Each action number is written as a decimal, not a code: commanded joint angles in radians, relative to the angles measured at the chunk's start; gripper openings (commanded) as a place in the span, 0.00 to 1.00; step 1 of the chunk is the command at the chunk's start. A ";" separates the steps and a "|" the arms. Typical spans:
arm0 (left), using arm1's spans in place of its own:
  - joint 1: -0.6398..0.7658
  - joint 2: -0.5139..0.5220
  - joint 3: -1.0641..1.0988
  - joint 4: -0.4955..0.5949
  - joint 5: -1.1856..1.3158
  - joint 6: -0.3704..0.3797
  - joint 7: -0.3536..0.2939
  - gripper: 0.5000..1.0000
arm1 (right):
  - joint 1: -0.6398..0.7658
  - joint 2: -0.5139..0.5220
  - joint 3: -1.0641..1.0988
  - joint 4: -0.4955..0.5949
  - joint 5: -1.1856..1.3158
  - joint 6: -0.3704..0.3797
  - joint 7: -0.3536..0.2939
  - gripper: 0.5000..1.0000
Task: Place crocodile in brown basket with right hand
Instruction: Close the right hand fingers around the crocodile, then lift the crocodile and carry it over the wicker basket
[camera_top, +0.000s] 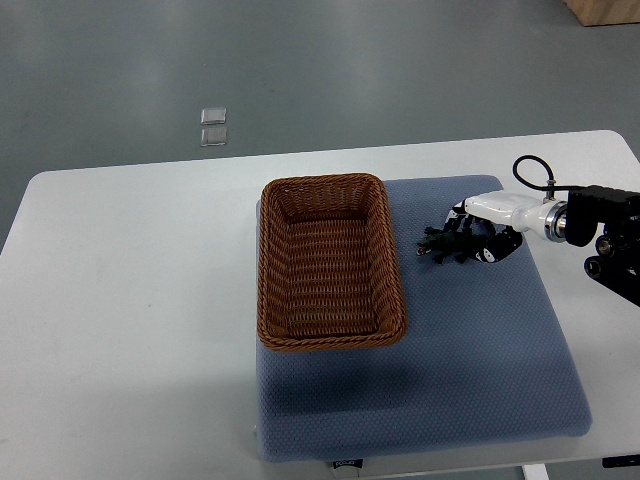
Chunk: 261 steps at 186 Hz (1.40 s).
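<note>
Standing at the grasp stage, with nothing delivered.

Item 1: crocodile (440, 243). Dark green toy, seen against the blue-grey mat (470, 350), just beside the right-hand long wall of the basket and outside it. Snout end points toward the basket; the rear end is under the fingers.

Item 2: right robot hand (490, 240). Enters from the right edge on a white forearm. Dark fingers are curled down over the rear of the crocodile and look clamped on it. Whether the toy is raised off the mat cannot be told from this steep view.

Item 3: brown basket (268, 260). Rectangular wicker, set on the left part of the mat, interior bare.

Item 4: desk (130, 290). White, carries the mat.

Item 5: left arm, not seen.

Status, as judged: reach complete, hold apparently taken. Outstanding: whatever lift is still needed, carry leftward over the near basket wall, lower inside, let go. The task is in its early part, with a short carry left.
</note>
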<state>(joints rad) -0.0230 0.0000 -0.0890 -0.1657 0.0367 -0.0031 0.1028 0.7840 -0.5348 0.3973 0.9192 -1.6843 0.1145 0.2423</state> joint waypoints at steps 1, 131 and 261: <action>0.000 0.000 0.000 0.000 0.000 0.000 0.000 1.00 | 0.000 0.003 0.000 -0.002 0.000 -0.003 0.000 0.25; 0.000 0.000 0.000 0.000 0.000 0.000 0.000 1.00 | 0.005 -0.016 0.002 0.000 0.000 -0.070 0.011 0.00; 0.000 0.000 0.000 0.000 0.000 0.000 0.000 1.00 | 0.181 0.003 0.002 0.193 0.008 -0.134 0.061 0.00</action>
<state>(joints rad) -0.0229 0.0000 -0.0889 -0.1657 0.0367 -0.0030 0.1028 0.9468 -0.5358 0.4004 1.0561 -1.6753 -0.0187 0.2932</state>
